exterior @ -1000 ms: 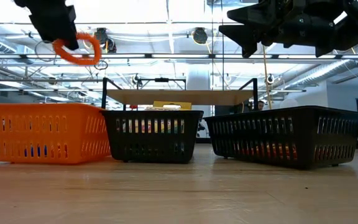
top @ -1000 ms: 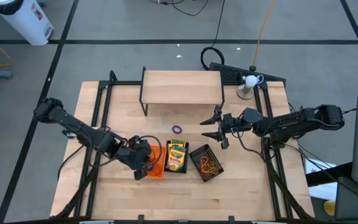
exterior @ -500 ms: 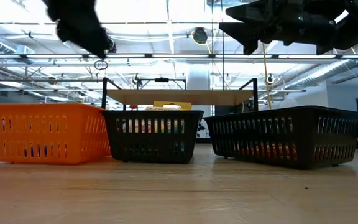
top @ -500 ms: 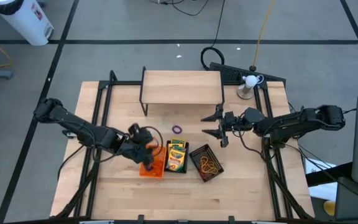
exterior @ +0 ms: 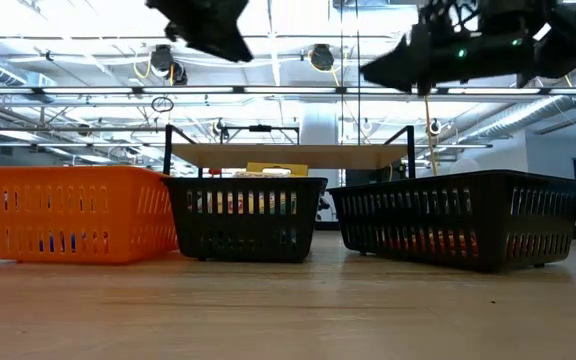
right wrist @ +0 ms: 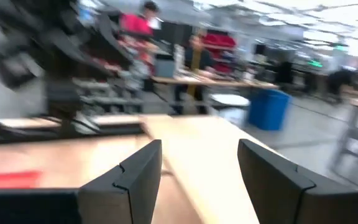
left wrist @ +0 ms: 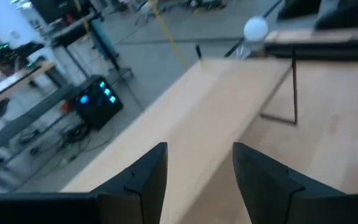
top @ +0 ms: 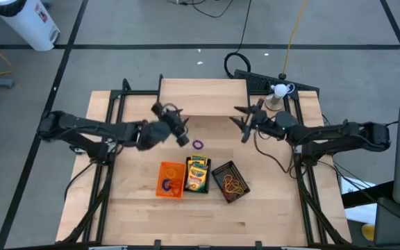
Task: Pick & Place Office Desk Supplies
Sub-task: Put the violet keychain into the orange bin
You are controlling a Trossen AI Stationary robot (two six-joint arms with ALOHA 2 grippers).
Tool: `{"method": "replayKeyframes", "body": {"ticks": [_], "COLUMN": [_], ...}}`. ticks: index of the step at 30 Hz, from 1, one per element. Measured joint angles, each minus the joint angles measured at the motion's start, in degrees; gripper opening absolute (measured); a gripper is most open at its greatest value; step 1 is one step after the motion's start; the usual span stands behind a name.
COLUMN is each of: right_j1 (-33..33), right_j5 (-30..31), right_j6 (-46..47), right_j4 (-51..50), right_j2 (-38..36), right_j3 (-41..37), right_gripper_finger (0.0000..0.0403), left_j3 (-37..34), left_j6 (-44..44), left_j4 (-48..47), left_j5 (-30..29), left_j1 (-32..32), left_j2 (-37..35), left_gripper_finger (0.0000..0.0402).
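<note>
The left gripper (top: 178, 132) hangs in the air above the table (top: 137, 222), its two fingers (left wrist: 143, 180) spread apart with nothing between them. Just beside its tip, on the side toward the trays, a purple rubber band (top: 198, 144) lies flat on the wood. Farther out that same way sits the orange tray (top: 171, 180), with a purple band (top: 165, 185) and an orange band resting inside it. Touching the orange tray's far side is a black tray (top: 198, 174) packed with yellow-and-green crayon boxes (top: 197, 169), and beyond that a second black tray (top: 230, 182) set at a slant, holding a tangle of tan and red bands (top: 234, 184). Behind the left gripper, away from the trays, stands a low wooden shelf (top: 203, 97).

The right gripper (top: 242, 125) also hovers above the table with its fingers (right wrist: 129, 177) wide apart and empty. It is across from the left gripper, well apart from it, with the shelf's corner near its tip and the slanted black tray off to its side.
</note>
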Motion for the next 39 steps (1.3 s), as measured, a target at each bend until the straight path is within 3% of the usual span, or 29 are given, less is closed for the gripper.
{"method": "replayKeyframes", "body": {"ticks": [4, 8, 12, 20, 24, 28, 33, 39], "right_j1": [-2.84, -3.49, -3.47, -1.35, 1.93, 4.04, 7.22, 8.83], "right_j5": [0.76, -1.17, -4.27, -6.70, -6.65, -9.69, -11.22, -11.20], "right_j6": [3.29, 11.21, 16.95, 14.48, 15.13, 21.22, 18.02, 14.78], "right_j4": [-2.32, -3.03, -2.56, -9.14, -16.89, -17.24, -15.18, -14.52], "right_j2": [0.52, 0.65, 0.62, 0.63, 0.88, 0.78, 0.82, 0.58], "right_j3": [-0.06, -0.04, -0.04, -0.04, -0.05, 0.00, 0.00, 0.00], "right_gripper_finger": [0.0201, 0.0201, 0.0201, 0.0201, 0.0201, 0.0201, 0.0201, 0.0201], "left_j3": [0.00, 0.00, 0.00, 0.02, 0.02, 0.01, -0.01, -0.02], "left_j6": [1.82, -6.10, -12.33, -23.34, -25.67, -31.15, -33.15, -35.03], "left_j4": [7.20, 7.88, 4.48, -8.30, -11.86, -12.15, -10.53, -6.51], "left_j5": [9.86, 20.23, 28.92, 49.48, 50.01, 52.23, 50.12, 49.19], "left_j1": [6.16, 10.82, 13.09, 14.52, 11.74, 11.57, 11.72, 13.88], "left_j2": [0.00, 0.00, -0.02, 1.78, 7.13, 13.89, 19.78, 21.96], "left_gripper_finger": [0.0173, 0.0169, 0.0168, 0.0170, 0.0170, 0.0170, 0.0170, 0.0170]}}
